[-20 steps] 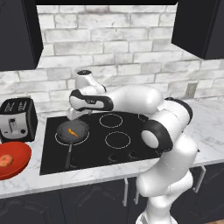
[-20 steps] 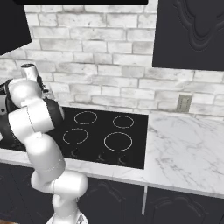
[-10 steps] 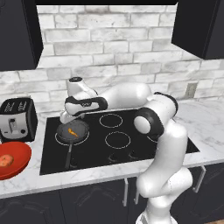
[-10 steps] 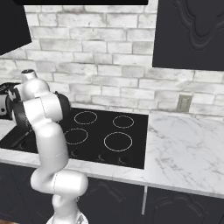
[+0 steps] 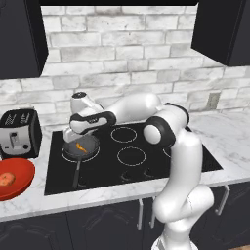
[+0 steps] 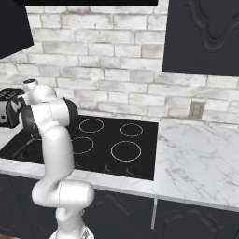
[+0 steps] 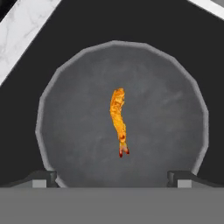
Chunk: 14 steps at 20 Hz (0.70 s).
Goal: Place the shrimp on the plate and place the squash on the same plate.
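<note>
The shrimp [image 7: 119, 121] is a thin curved orange sliver lying in the middle of a round dark grey pan [image 7: 78, 131] on the front left burner. The left base view shows the shrimp [image 5: 82, 147] in that pan [image 5: 73, 152] as well. My gripper [image 7: 112, 177] hangs open right above the pan, its fingertips [image 7: 43, 177] wide apart on either side of the shrimp and clear of it. From the left base view my gripper [image 5: 79, 138] is over the pan's back edge. The squash [image 5: 6, 179] rests on a bright red dish [image 5: 22, 188] at the far left. That dish is the plate.
A toaster [image 5: 19, 133] stands on the counter behind the red dish. The pan's handle [image 5: 76, 172] points toward the counter's front edge. The black cooktop [image 5: 132, 156] has four bare burners. Marble counter [image 6: 196, 154] stretches to the right.
The arm has swung left and come down over the pan. The gripper has stayed open, and the shrimp and squash have not moved.
</note>
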### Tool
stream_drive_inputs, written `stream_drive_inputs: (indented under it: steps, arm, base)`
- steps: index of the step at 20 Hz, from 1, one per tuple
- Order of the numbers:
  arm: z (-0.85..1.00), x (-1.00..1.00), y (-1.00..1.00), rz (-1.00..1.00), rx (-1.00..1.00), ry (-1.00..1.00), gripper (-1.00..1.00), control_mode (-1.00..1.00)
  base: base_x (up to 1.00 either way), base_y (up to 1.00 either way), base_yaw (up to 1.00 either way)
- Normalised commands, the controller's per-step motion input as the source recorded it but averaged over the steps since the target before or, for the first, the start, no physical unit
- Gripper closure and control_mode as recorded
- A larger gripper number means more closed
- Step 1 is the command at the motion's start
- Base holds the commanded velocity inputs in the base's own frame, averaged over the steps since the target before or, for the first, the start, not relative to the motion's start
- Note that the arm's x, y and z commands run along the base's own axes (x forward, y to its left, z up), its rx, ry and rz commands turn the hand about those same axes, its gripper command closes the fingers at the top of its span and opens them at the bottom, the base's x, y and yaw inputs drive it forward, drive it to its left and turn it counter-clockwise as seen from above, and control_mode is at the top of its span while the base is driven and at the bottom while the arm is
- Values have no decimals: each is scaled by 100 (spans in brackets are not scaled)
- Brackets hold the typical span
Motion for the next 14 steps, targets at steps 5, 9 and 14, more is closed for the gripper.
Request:
stream_drive_inputs:
  steps: [5,9,14]
  arm:
    - [-22,26,0,-2,-2,2,-100,-100]
    - [-17,40,0,0,-2,0,-100,-100]
    - [-22,19,3,0,-1,0,-100,-100]
  base:
    - [0,0,0]
    - [0,0,0]
    - [0,0,0]
